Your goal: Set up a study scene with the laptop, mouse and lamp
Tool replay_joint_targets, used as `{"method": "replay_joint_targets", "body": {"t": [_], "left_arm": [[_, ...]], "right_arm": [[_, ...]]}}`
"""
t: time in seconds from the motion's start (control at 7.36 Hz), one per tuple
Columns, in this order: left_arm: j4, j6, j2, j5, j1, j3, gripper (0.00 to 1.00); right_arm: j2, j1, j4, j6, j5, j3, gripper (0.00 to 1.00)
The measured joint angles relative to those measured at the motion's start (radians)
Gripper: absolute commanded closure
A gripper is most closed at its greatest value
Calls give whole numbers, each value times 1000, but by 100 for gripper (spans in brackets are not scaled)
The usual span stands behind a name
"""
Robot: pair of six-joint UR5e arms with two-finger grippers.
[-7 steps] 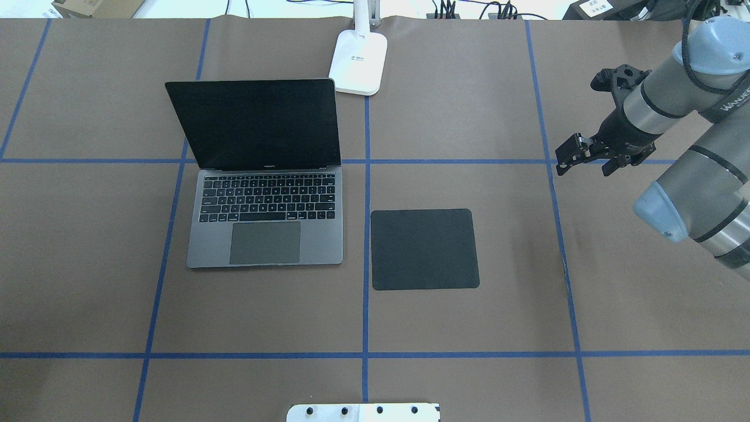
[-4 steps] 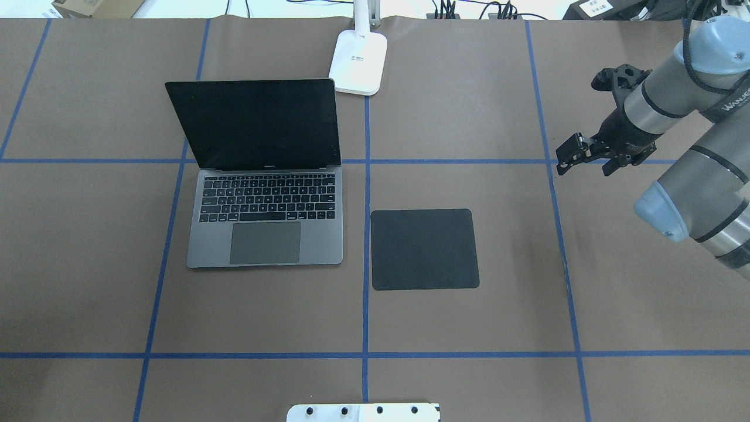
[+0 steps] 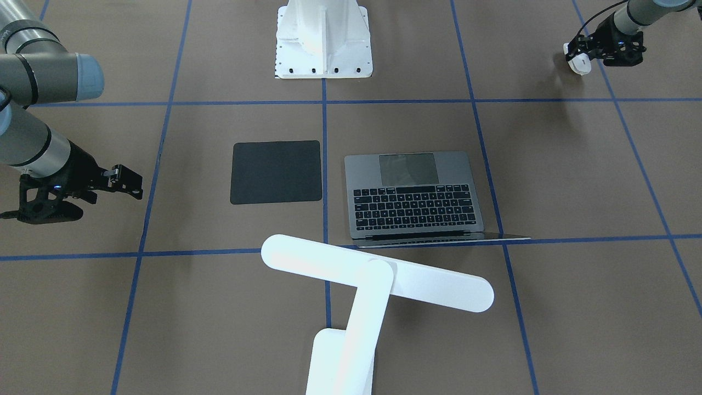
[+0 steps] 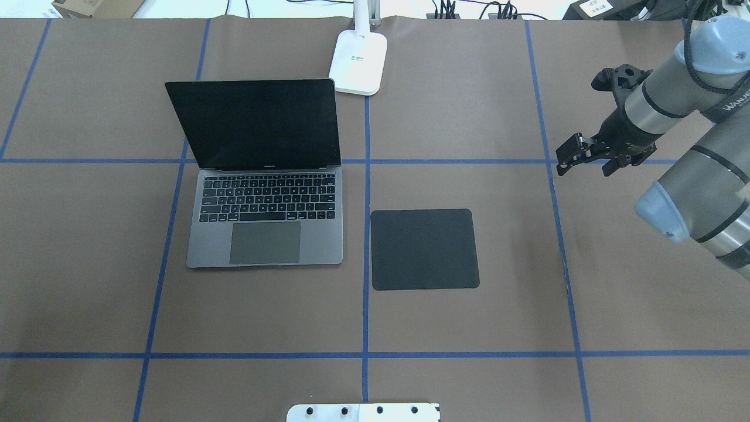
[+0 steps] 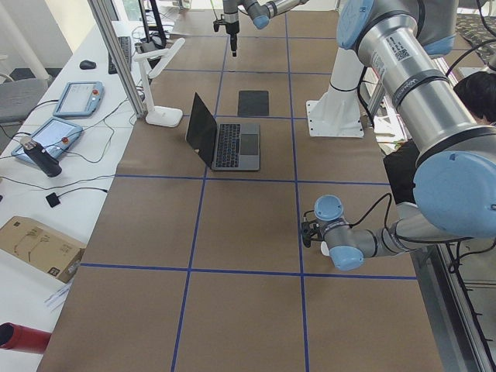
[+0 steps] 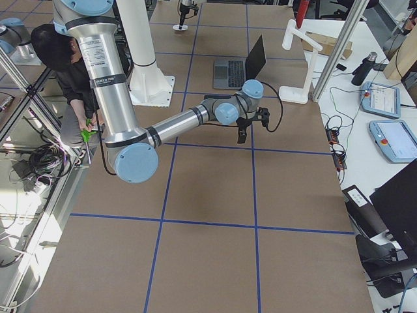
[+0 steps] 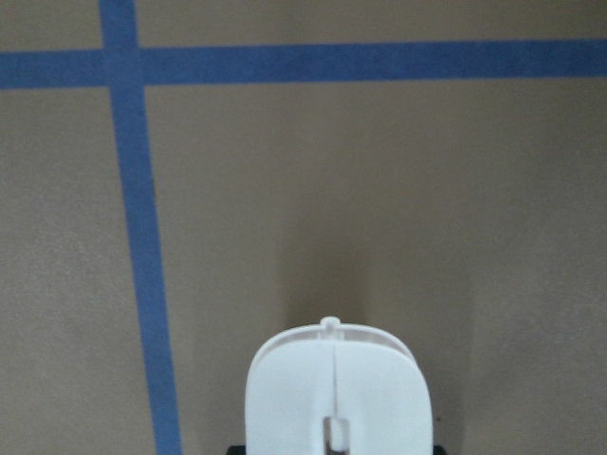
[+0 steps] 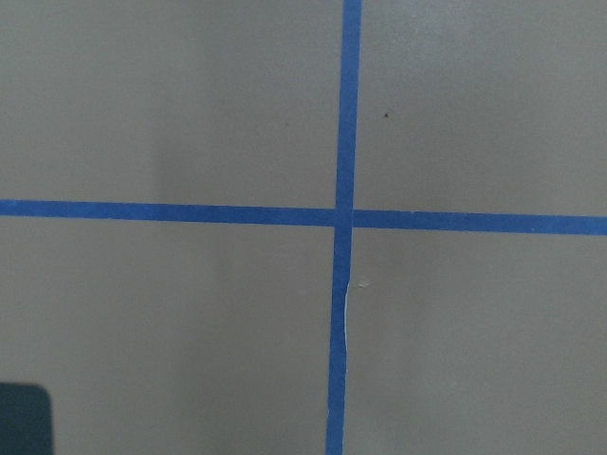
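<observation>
The laptop (image 4: 265,234) lies open on the table, left of centre, screen dark; it also shows in the front view (image 3: 414,192). The lamp (image 3: 378,274) stands behind it, its base (image 4: 358,55) at the far edge. The white mouse (image 3: 577,63) is between the fingers of my left gripper (image 3: 581,57), far to my left, outside the overhead view. The left wrist view shows the mouse (image 7: 337,393) over bare brown table. My right gripper (image 4: 567,157) hovers open and empty at the right, beyond the black pad.
A black square pad (image 4: 425,249) lies right of the laptop; its corner (image 8: 19,422) shows in the right wrist view. The white bolted pedestal (image 3: 323,38) stands at the robot's side. Blue tape lines cross the brown table (image 4: 469,328).
Almost nothing. My right arm, laptop, pad and lamp have not moved.
</observation>
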Motion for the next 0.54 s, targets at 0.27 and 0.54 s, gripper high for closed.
{"method": "replay_joint_targets", "body": {"t": [0.27,0.54], "left_arm": [[43,-94,-41,-40,-1,-79,55],[211,-156,-111,-73,-17,-191,55]], "right_arm": [[2,-1,0,0,5,-1,0],[1,0,0,0,8,1,0]]}}
